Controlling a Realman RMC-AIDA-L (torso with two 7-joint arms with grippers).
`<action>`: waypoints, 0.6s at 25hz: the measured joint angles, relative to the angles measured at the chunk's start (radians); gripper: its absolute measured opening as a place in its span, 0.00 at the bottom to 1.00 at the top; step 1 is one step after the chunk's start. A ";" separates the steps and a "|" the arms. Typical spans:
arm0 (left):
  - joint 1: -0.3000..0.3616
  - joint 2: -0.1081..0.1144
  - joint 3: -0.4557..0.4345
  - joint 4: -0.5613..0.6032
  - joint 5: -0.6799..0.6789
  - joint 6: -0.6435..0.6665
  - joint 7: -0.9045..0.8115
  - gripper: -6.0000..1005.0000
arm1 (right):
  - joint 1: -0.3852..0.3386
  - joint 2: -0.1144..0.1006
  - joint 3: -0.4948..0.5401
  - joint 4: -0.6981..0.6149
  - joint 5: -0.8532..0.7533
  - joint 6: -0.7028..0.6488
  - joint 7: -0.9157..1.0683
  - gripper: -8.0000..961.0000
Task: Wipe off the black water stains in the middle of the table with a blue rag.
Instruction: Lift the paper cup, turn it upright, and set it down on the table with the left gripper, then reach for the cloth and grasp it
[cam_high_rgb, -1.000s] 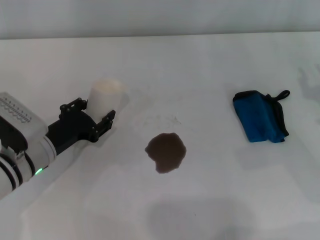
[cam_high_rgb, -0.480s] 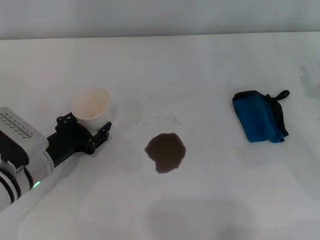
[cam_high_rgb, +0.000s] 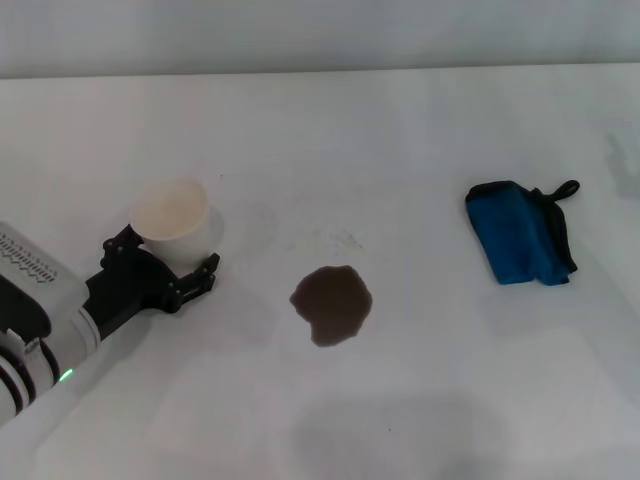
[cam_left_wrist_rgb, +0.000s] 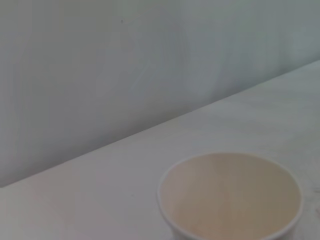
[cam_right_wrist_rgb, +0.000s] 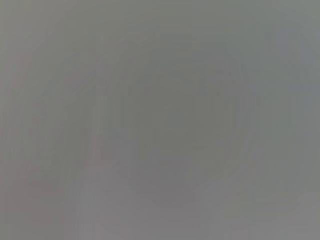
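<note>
The black water stain (cam_high_rgb: 332, 304) is a dark, lobed blotch in the middle of the white table (cam_high_rgb: 400, 140). The blue rag (cam_high_rgb: 520, 243) lies folded at the right, well apart from the stain, with its black loop toward the far right. My left gripper (cam_high_rgb: 162, 256) is at the left of the stain, open around an upright white paper cup (cam_high_rgb: 172, 218). The left wrist view shows the cup's open, empty mouth (cam_left_wrist_rgb: 230, 197). My right gripper is out of view; the right wrist view shows only plain grey.
Faint grey specks (cam_high_rgb: 335, 238) lie on the table just beyond the stain. The table's far edge meets a pale wall (cam_high_rgb: 320, 35). My left arm (cam_high_rgb: 40, 320) reaches in from the lower left.
My left gripper has drawn back to the left and toward me with the cup. The cup has turned from tipped over to upright. The stain and rag have not moved.
</note>
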 joint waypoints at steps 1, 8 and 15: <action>0.000 0.000 0.000 0.000 0.000 0.000 0.003 0.73 | -0.002 0.000 0.000 0.000 0.000 0.000 0.000 0.50; 0.001 0.000 -0.001 0.004 0.000 0.004 0.007 0.85 | -0.009 0.000 0.000 -0.001 -0.001 -0.001 0.002 0.50; 0.049 0.003 -0.025 0.014 -0.002 0.087 0.008 0.88 | -0.012 -0.001 0.002 -0.013 -0.001 -0.011 0.002 0.50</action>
